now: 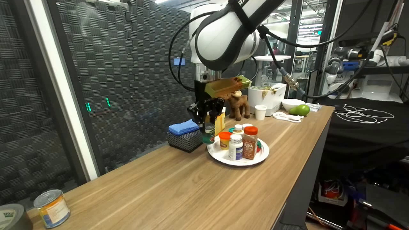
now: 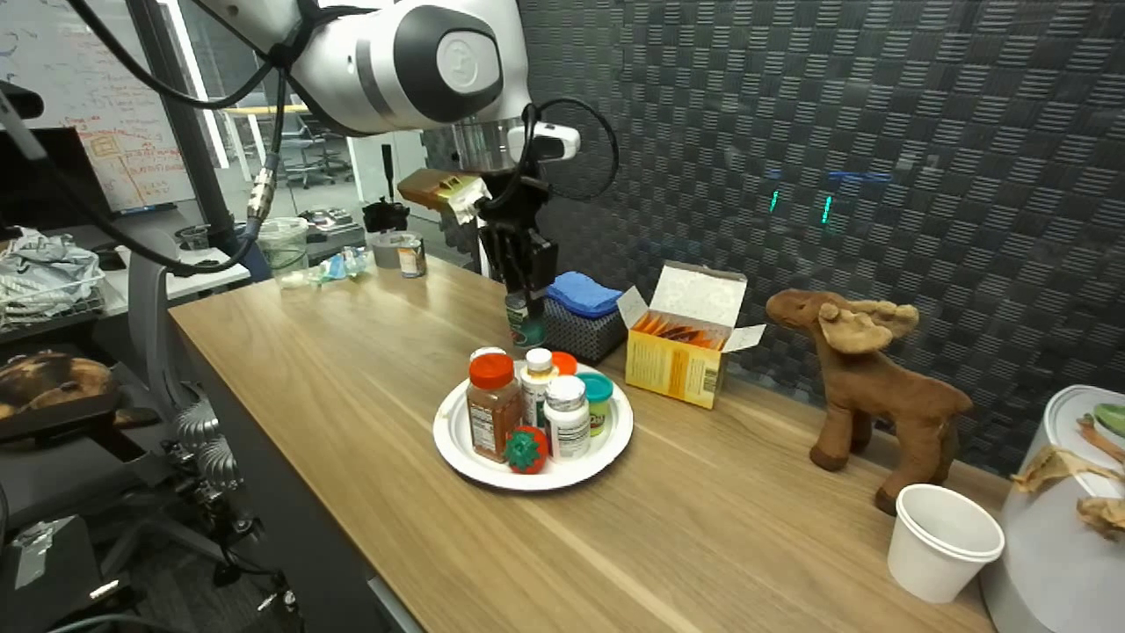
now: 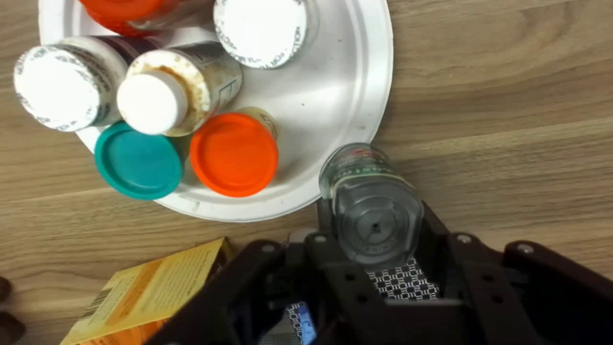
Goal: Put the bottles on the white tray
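Observation:
My gripper (image 3: 378, 220) is shut on a clear bottle with a green label (image 3: 373, 211), one finger on each side of it. The bottle hangs with its green end down (image 1: 208, 137), just by the rim of the white tray (image 2: 446, 431). In the wrist view its lower end overlaps the tray's edge. On the tray stand a brown bottle with a red cap (image 1: 250, 145), white-capped bottles (image 2: 567, 422), an orange-lidded jar (image 3: 234, 153) and a green-lidded jar (image 3: 139, 160).
A red-and-green strawberry (image 2: 527, 450) is also on the tray. Beside the held bottle stands a black patterned box (image 1: 185, 140) with a blue cloth (image 1: 183, 127). An open yellow box (image 2: 672, 365) and a plush moose (image 2: 870, 378) are close by. A metal can (image 1: 52, 209) is far off.

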### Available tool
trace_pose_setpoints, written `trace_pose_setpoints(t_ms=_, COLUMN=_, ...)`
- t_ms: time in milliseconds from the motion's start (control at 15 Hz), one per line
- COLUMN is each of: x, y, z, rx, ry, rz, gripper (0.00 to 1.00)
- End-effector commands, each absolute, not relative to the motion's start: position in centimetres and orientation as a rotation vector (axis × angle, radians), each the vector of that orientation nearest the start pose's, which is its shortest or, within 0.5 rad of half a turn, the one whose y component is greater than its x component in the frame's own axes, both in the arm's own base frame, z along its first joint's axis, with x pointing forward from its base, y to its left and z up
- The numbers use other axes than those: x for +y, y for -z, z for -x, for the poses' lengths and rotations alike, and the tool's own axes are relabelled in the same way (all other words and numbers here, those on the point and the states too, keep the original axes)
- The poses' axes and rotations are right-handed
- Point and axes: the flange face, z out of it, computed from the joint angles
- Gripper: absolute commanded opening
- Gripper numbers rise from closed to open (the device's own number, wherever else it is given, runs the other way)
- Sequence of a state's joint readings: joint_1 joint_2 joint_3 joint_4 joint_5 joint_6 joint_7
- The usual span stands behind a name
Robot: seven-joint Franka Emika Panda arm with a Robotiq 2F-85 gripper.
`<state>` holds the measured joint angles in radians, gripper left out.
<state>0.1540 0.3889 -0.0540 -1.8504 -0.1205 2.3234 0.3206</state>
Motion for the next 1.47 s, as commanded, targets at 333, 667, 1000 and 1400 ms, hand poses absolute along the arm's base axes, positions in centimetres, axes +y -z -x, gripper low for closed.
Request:
trace_pose_setpoints(t_ms=333, x=3.5, y=-31.5, z=-62.8, rx=0.332, ry=0.085, rz=3.233, gripper=0.17)
trace_pose_setpoints(t_ms=667, x=2.9, y=-30.8, z=-62.3, rx=0.337, ry=0.038, rz=3.227, gripper=0.17)
trace_pose_setpoints(t_ms=1000, x=3.1, y=-30.5, z=-62.2, rx=0.321, ry=0.026, rz=3.211, gripper=0.17)
trace_pose_setpoints(t_ms=1400, x=3.3, y=-30.1, z=-62.2, rx=0.306, ry=0.014, rz=3.207, gripper=0.78)
